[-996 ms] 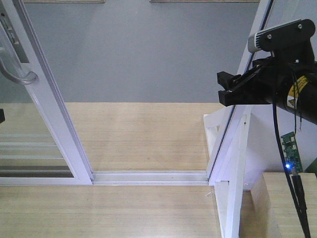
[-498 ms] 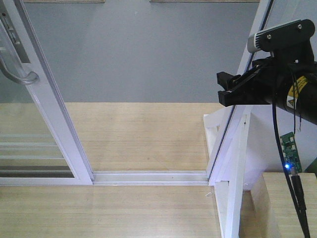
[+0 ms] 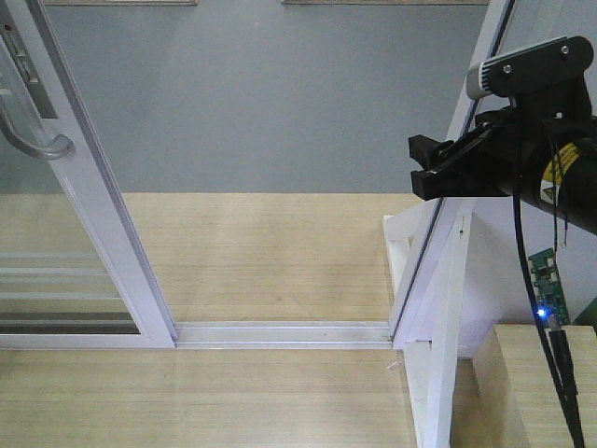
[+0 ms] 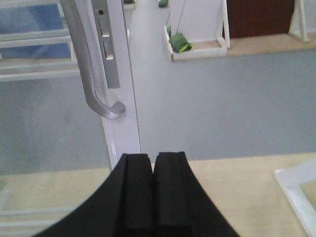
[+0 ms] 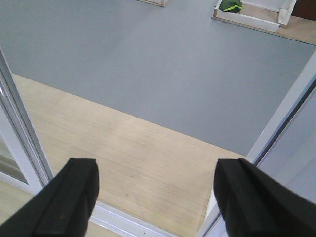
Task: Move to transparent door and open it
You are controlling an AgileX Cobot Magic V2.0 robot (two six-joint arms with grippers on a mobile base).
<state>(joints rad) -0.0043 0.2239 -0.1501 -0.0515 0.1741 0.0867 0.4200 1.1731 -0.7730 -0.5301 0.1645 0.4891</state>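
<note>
Left wrist view — left gripper (image 4: pixel 153 185) pressed closed, empty, just below transparent door (image 4: pixel 49 123) handle (image 4: pixel 94 74); right gripper (image 5: pixel 158 195) wide.

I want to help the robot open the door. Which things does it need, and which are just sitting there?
Needed:
- transparent door
- its hooked handle
- left gripper, shut
- right gripper, open

Just there:
- white stand
- green thing in a far tray
</note>
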